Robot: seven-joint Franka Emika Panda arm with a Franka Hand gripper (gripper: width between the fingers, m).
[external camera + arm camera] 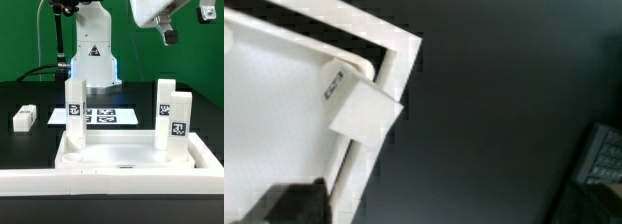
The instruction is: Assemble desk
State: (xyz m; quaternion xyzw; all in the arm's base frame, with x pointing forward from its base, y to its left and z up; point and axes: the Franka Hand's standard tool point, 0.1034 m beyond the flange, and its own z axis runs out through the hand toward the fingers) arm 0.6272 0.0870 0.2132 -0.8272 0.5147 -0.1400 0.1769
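Our claw [170,36] hangs wide and empty at one o'clock. We should grab the loose leg [25,117] at nine o'clock gently.

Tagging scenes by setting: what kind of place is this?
Likely a robotics lab bench: black table against a green backdrop, a marker board of printed tags, tagged white desk legs standing on the desk top.
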